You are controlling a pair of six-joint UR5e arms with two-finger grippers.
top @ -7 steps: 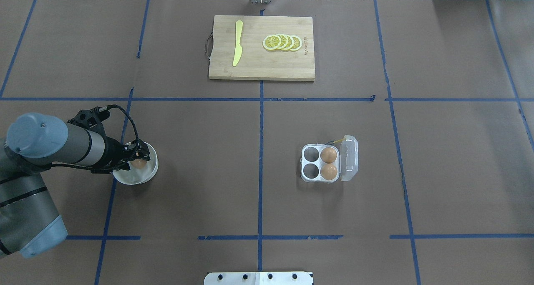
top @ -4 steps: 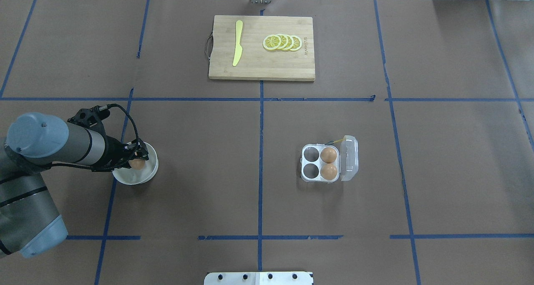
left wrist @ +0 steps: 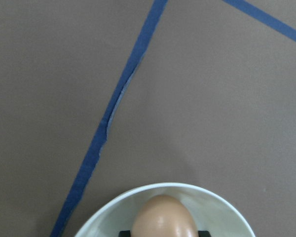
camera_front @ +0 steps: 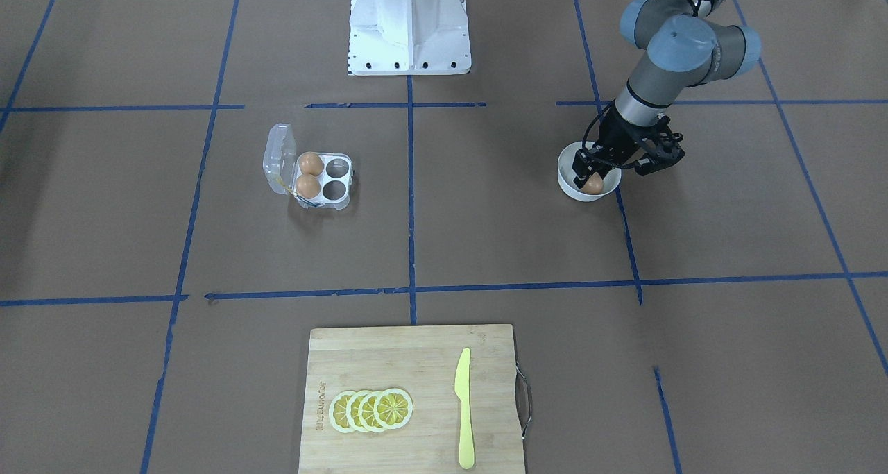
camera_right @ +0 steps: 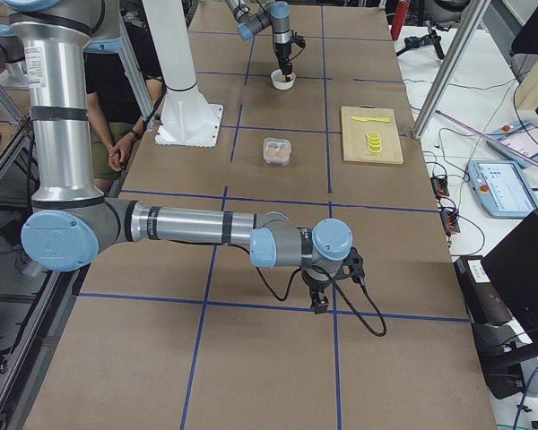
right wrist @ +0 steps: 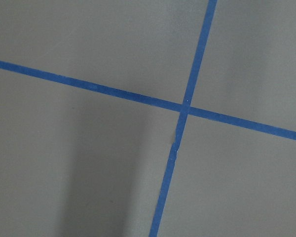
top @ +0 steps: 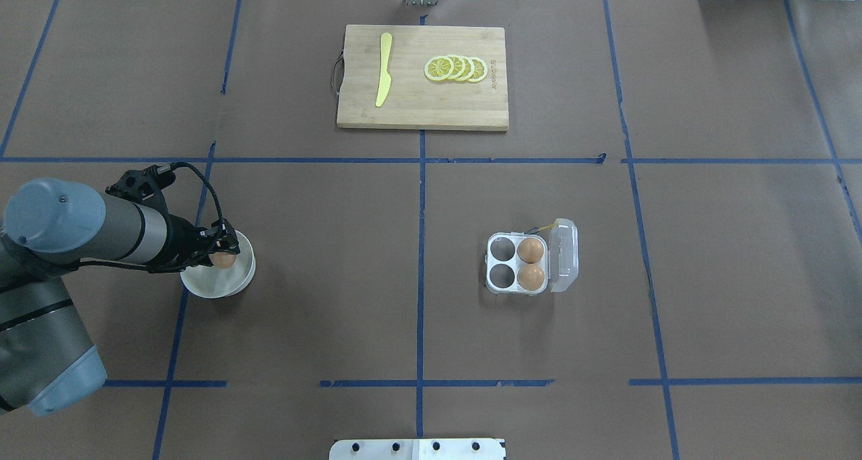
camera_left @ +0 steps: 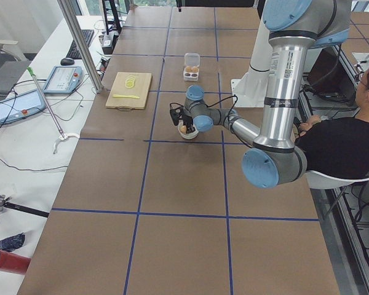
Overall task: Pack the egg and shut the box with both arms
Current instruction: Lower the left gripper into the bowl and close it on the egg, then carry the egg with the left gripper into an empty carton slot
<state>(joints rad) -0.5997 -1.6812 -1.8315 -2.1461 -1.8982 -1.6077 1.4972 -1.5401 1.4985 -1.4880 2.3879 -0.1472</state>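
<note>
Looking at a long table point(top: 323, 258) wrapped in brown paper and gridded off with blue tape point(top: 421, 244), a bit ragged in places. Got the left gripper point(camera_front: 591, 178) dipped into a white bowl point(top: 248, 273) on the robot's left side, clamped on the egg point(top: 223, 260), black pads point(left wrist: 124, 232) hugging both sides of it in the wrist view. Can't say whether lifted clear of the bowl's bottom or resting on it.

Well apart from that, past the centre line on the robot's right half, found the box point(top: 501, 275) with lid point(top: 564, 254) flipped open toward the robot's right and two other eggs point(top: 531, 250) sitting in the two cells next to the hinge.

Further out across the table: wooden cutting board point(top: 417, 106) carrying a fan of lemon slices point(top: 456, 68) and a yellow knife point(top: 384, 69) laid apart from them.

As for the right gripper point(camera_right: 321, 303), hanging by a tape crossing near the table's right end, well away from everything. Only visible from the side view, so can't tell whether open or closed.

Around the table: white pedestal point(camera_front: 408, 23) at the robot's edge, a seated person in black point(camera_left: 341, 144) behind the robot, white side benches strewn with cables and touchscreen pendants point(camera_left: 18, 106), plus aluminium posts point(camera_left: 80, 43).
</note>
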